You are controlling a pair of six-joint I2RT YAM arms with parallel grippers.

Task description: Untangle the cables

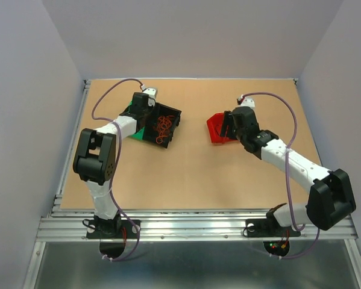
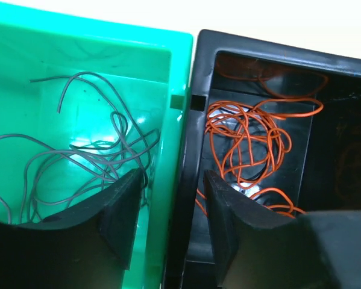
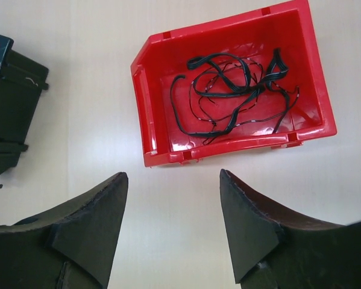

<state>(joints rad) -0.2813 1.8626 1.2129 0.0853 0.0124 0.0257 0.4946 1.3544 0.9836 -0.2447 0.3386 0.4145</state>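
Note:
A green bin [image 2: 108, 36] holds a loose grey cable [image 2: 90, 156]. Touching its right side, a black bin [image 2: 258, 57] holds a tangled orange cable [image 2: 246, 138]. My left gripper [image 2: 171, 174] is open and straddles the two adjoining walls, one finger in each bin, holding nothing. In the top view it [image 1: 145, 114] is over the seam between the two bins, left of the orange cable [image 1: 164, 126]. A red bin [image 3: 153, 114] holds a black cable [image 3: 234, 96]. My right gripper [image 3: 174, 177] is open and empty above bare table, just short of the red bin [image 1: 215, 127].
The green bin [image 1: 139, 133] is mostly hidden under the left arm in the top view. The black bin's corner [image 3: 11, 90] shows at the left of the right wrist view. The brown tabletop [image 1: 192, 174] has a metal rail at its near edge.

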